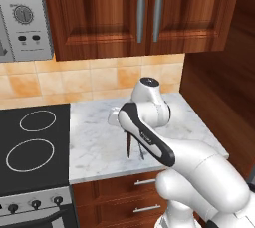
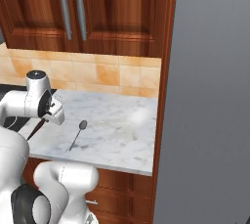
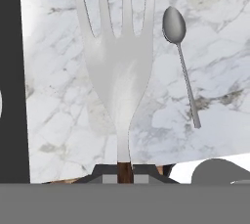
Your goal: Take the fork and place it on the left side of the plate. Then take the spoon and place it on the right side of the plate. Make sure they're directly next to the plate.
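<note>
**Fork lifted above the marble counter, spoon lying near the front edge**

Above the left half of the marble counter, the gripper is clamping the fork by its dark brown handle, the fingers drawn in tight against it. In the hand view the fork's pale silver tines are pointing away from the camera, looming large over the stone, with the brown handle disappearing between the dark finger tips at the bottom. In the left base view the dark handle is hanging down below the wrist, clear of the counter and partly hidden by the arm. In the right base view the handle is slanting down and to the left from the hand, near the counter's left end.

The spoon is lying flat on the counter, well apart from the fork, close to the front edge and roughly midway along it; its oval bowl is pointing toward the tiled back wall and its thin handle toward the front edge. In the hand view the spoon is sitting just right of the tines.

Left of the counter, a black cooktop is butting against the counter's left edge. Wooden wall cabinets are hanging above.
</note>
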